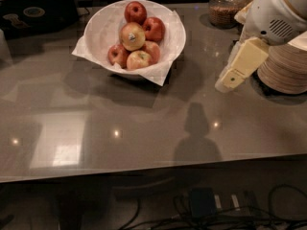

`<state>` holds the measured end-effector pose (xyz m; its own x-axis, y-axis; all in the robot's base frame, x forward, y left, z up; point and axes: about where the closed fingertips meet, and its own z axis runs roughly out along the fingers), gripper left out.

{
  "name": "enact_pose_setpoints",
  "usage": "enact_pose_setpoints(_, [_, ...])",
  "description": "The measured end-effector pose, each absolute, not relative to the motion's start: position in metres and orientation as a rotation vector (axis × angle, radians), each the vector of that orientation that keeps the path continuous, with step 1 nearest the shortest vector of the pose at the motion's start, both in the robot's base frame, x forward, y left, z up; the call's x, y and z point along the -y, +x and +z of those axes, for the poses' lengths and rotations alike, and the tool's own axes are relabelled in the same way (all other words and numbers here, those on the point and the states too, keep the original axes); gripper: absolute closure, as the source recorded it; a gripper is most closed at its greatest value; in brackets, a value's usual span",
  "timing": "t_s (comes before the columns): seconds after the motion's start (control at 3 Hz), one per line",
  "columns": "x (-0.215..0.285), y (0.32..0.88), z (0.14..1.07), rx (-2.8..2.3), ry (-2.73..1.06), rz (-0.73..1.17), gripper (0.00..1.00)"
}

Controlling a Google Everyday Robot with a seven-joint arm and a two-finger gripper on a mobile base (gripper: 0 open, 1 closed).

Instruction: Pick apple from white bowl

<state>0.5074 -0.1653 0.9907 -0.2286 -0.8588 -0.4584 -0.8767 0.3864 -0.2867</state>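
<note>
The white bowl (98,30), lined with white paper whose corners poke over the rim, stands at the back centre-left of the grey table (144,128). It holds several red and yellow apples (132,35) piled in its middle. My gripper (229,80), cream-coloured under a white arm housing (273,13), hangs above the table at the right. It is to the right of the bowl, well apart from it and a little nearer the front, and it holds nothing that shows.
Stacks of off-white disposable plates (288,68) stand at the right edge, behind my arm. A glass jar (224,6) with brown contents is at the back right. A dark laptop (36,11) sits at the back left. Cables (206,210) lie on the floor below the front edge.
</note>
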Motion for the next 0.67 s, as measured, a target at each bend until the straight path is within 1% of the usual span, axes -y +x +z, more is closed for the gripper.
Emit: enact_pose_setpoints(0.67, [0.096,0.585,1.0,-1.989,-1.393,0.139,0.0])
